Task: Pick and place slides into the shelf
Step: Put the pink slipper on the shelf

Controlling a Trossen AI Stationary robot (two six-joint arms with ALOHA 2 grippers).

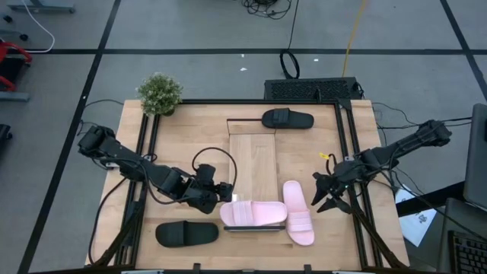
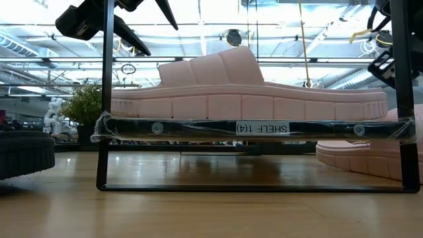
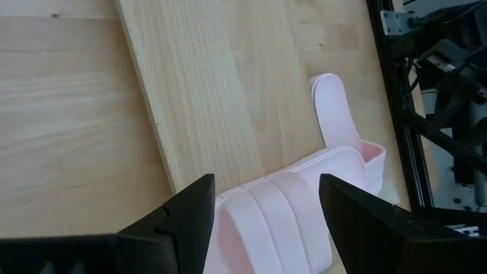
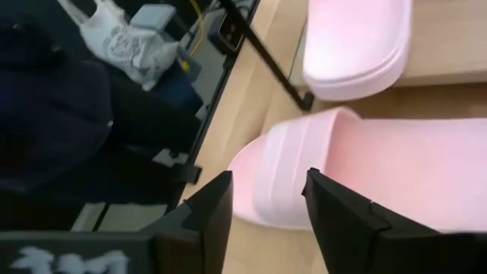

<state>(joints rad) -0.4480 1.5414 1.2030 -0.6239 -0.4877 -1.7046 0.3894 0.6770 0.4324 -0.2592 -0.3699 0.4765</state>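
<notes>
The shelf [image 1: 253, 164] is serving as the landmark on the bench [image 1: 183, 144].

- One pale pink slide [image 1: 253, 214] is lying crosswise on the shelf's near end; the low view is showing it resting on the rail labelled SHELF.
- The second pale pink slide [image 1: 298, 212] is lying on the bench just right of that end.
- One black slide [image 1: 288, 119] is lying at the shelf's far end, another black slide [image 1: 186, 233] well to the near left.
- The left end effector [image 1: 222, 192] is hovering at the first pink slide's left tip — fingers released, apart.
- The right end effector [image 1: 325, 192] is hovering right of the shelf, beside the second pink slide — released.
- A potted plant [image 1: 159, 94] is standing far left.
</notes>
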